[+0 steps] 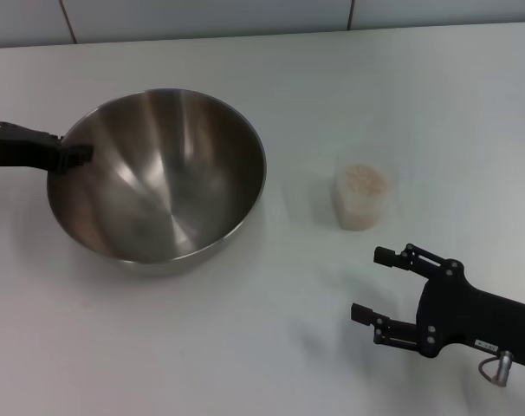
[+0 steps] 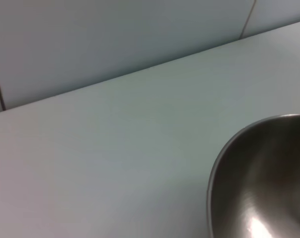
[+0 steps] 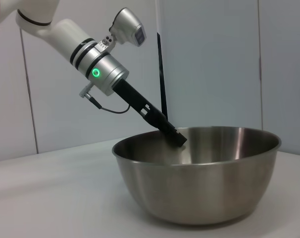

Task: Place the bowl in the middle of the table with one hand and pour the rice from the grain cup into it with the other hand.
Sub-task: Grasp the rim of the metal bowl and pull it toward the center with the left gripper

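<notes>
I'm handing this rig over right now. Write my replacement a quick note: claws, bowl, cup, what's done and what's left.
Left claw: closing on the bowl's left rim.
Right claw: open, empty, at the near right, short of the grain cup.
Bowl: on the table, left of centre, nothing in it.
Grain cup: upright, right of the bowl and apart from it, full of rice.
Done: left claw at the bowl's rim.
Left: grip the bowl, confirm it sits mid-table, release it, grasp the cup with the right claw, pour the rice into the bowl.
</notes>
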Robot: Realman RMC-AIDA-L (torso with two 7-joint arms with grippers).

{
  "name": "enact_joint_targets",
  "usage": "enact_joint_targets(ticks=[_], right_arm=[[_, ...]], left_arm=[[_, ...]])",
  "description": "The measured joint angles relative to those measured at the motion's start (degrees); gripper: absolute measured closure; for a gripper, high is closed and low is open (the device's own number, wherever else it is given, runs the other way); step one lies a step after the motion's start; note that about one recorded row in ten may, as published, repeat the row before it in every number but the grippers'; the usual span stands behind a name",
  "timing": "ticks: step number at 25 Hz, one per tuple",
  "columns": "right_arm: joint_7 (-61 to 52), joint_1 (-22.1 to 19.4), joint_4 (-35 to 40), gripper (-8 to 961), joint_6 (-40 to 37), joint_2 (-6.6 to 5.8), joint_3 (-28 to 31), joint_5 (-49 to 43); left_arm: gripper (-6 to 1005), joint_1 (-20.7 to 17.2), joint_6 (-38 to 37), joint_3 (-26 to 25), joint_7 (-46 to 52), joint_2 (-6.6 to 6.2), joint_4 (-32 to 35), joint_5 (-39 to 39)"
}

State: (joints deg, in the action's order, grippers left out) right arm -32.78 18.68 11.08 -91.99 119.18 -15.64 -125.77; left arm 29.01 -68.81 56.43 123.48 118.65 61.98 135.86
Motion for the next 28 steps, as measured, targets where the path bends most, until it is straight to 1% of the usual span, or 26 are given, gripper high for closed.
enact_joint_targets(ticks=[3, 8, 13, 17, 21, 25, 28], right_arm=[[0.01, -0.04, 0.0, 126, -0.01, 0.0, 0.0, 0.0], [0.03, -0.19, 0.0, 126, 0.0, 0.0, 0.0, 0.34], [0.07, -0.22, 0.04, 126, 0.03, 0.0, 0.0, 0.43], [0.16, -0.23, 0.01, 126, 0.16, 0.0, 0.0, 0.44], [0.17, -0.23, -0.01, 126, 0.27, 0.0, 0.0, 0.44], [0.17, -0.23, -0.01, 126, 0.31, 0.0, 0.0, 0.44], [0.18, -0.23, -0.01, 126, 0.33, 0.0, 0.0, 0.44]], left_arm=[[656, 0.29, 0.1, 0.0, 0.01, 0.0, 0.0, 0.13], [875, 0.55, 0.17, 0.01, 0.55, 0.0, 0.0, 0.08], [941, 0.81, 0.14, -0.16, 0.86, 0.0, -0.01, 0.02], [945, 1.21, -0.17, -0.47, 1.57, -0.05, 0.33, -0.19], [949, 1.86, -1.84, -0.51, 3.34, -0.09, 2.63, -0.36], [954, 3.11, -4.99, -0.54, 5.24, -0.1, 6.58, -0.92], [958, 3.69, -5.98, -0.54, 5.78, -0.08, 7.68, -1.26]])
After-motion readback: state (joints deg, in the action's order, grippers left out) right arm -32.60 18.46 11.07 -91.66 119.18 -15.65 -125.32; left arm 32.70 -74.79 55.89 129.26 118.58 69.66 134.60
